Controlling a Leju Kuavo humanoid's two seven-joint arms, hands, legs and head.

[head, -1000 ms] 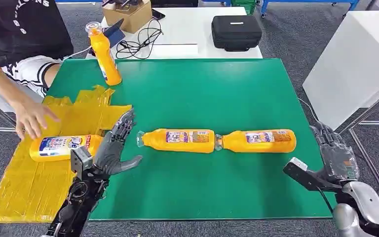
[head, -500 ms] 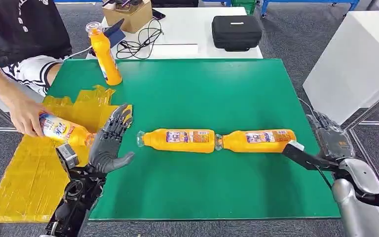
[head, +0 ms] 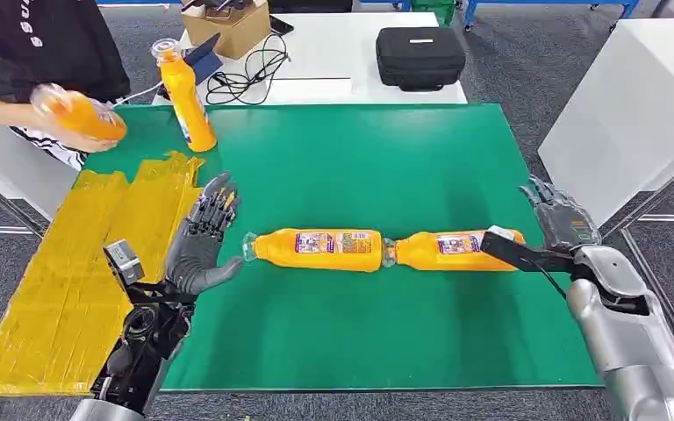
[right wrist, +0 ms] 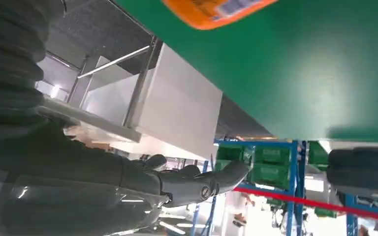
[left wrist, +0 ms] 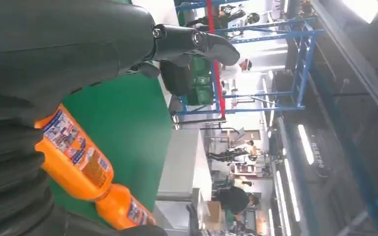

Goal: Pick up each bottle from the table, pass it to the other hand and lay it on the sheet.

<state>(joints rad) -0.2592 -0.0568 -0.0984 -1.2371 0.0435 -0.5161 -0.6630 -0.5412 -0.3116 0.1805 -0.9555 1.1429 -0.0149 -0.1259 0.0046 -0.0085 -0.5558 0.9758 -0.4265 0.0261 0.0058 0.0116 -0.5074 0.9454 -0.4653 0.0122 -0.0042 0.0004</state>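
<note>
Two orange bottles lie end to end mid-table on the green mat (head: pixel 386 158): the left one (head: pixel 320 249) and the right one (head: pixel 456 249). A third orange bottle (head: pixel 186 98) stands upright at the mat's far left corner. My left hand (head: pixel 200 244) hovers open, fingers spread, just left of the left bottle's cap, which also shows in the left wrist view as an orange bottle (left wrist: pixel 76 157). My right hand (head: pixel 563 224) is open by the mat's right edge, just right of the right bottle's base (right wrist: pixel 216 10). The yellow sheet (head: pixel 70 281) lies bare at the left.
A person at the far left holds a fourth orange bottle (head: pixel 79 114) in a hand above the table corner. Behind the mat stand a white table (head: pixel 316 53) with a black case (head: pixel 419 56), cables and a cardboard box (head: pixel 228 24). A white cabinet (head: pixel 632 114) is at the right.
The person lifted the bottle off the yellow sheet and carried it up and away to the far left. My right hand moved forward to the right bottle's base. My left hand shifted slightly forward.
</note>
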